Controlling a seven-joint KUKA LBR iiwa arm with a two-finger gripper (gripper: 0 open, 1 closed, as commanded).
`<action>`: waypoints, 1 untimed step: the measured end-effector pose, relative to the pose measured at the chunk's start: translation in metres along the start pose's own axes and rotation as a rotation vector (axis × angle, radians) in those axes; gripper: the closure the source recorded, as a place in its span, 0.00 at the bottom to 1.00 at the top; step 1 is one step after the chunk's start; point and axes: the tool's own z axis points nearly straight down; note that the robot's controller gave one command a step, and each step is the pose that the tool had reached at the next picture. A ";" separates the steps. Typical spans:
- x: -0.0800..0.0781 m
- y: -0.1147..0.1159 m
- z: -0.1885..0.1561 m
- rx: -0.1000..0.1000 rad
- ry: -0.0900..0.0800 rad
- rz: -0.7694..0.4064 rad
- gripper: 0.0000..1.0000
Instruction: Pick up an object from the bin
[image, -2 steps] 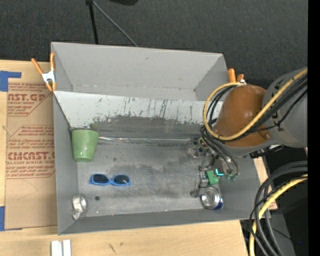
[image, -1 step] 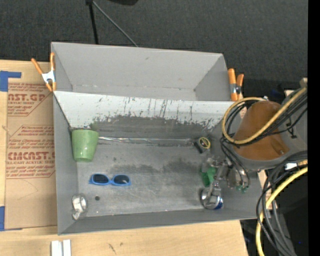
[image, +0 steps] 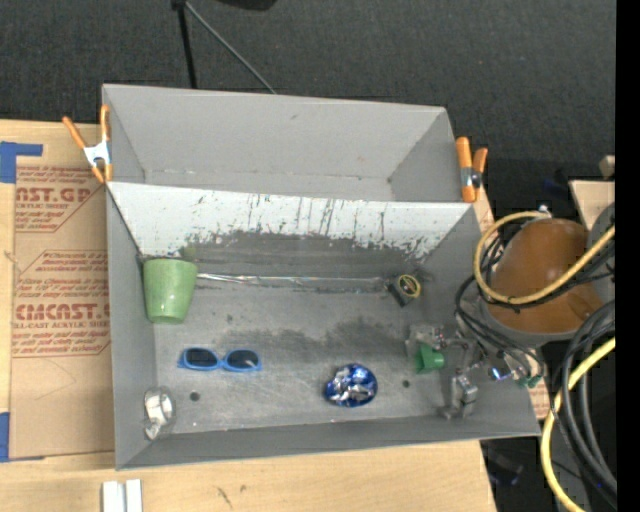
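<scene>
The jaws are low over the floor of the grey metal bin (image: 300, 150), in its near right corner, below the arm's orange-brown domed cover (image: 540, 275). Whether they are spread or pressed together cannot be told. Just beside them, toward the view's left, sits a small bright green plastic block (image: 430, 357). Whether it lies between them or only against them cannot be told either. Further out on that same side rests a crumpled blue-and-silver foil ball (image: 350, 385). Beyond the jaws, toward the far wall, lies a small dark ring with a yellow edge (image: 405, 287). Well apart from the jaws, across the floor, are a pair of blue plastic sunglasses (image: 220, 360), a pale green plastic cup (image: 168, 290) and a small shiny silver piece (image: 157, 408). Any lettering on these things is too small to read.
</scene>
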 end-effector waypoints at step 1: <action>-0.036 0.072 -0.007 -0.003 0.005 -0.014 0.00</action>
